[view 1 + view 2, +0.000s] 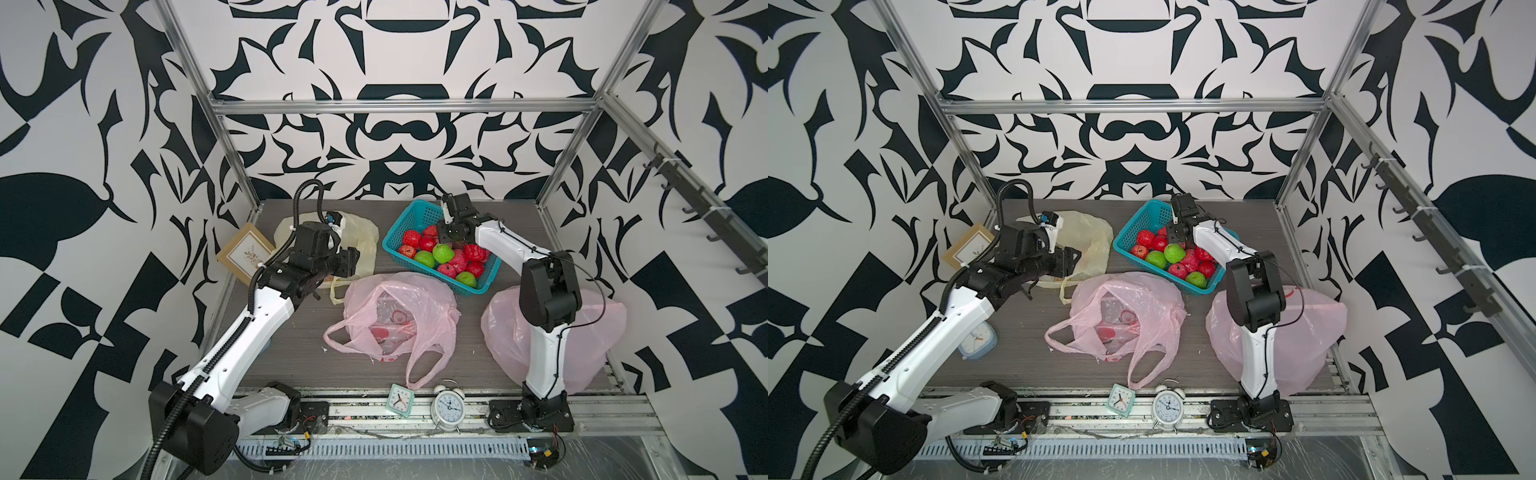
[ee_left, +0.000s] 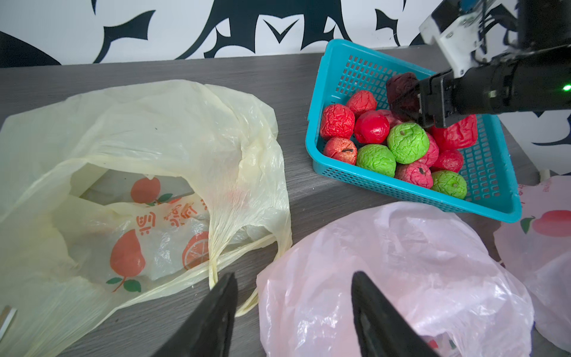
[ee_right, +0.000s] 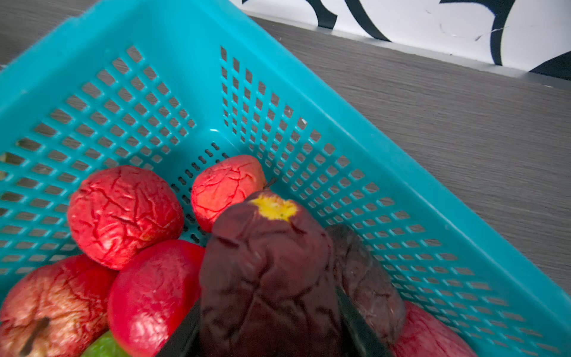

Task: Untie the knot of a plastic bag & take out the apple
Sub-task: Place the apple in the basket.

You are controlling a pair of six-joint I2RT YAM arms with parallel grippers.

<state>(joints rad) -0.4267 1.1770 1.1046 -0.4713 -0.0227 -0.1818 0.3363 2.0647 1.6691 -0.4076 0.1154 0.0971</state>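
The dark maroon apple [image 3: 268, 262], wrinkled and showing a yellow patch at its end, is hanging just over the fruit in the teal basket [image 3: 185, 92]. The right tool [image 3: 270, 324] is clenching it between two black fingers [image 3: 355, 321]. Other red and green apples [image 2: 370, 126] are lying heaped below it, filling the near part of the basket, which is sitting at the far side of the desk [image 1: 299, 345], right of centre. Nearer, at the middle of the desk, the pink plastic bag [image 1: 415, 307] is lying untied, its mouth gaping and its handles sprawling toward the near edge. The left tool [image 2: 293, 296] is hovering released and empty, its jaws standing apart above the gap between that bag and a yellow bag [image 2: 170, 123] lying open at the far left. A second pink bag [image 1: 602, 332] is bulging at the right, partly hidden by the right arm. At the near edge a mint square clock [image 1: 401, 400] and a white alarm clock [image 1: 448, 407] are standing side by side
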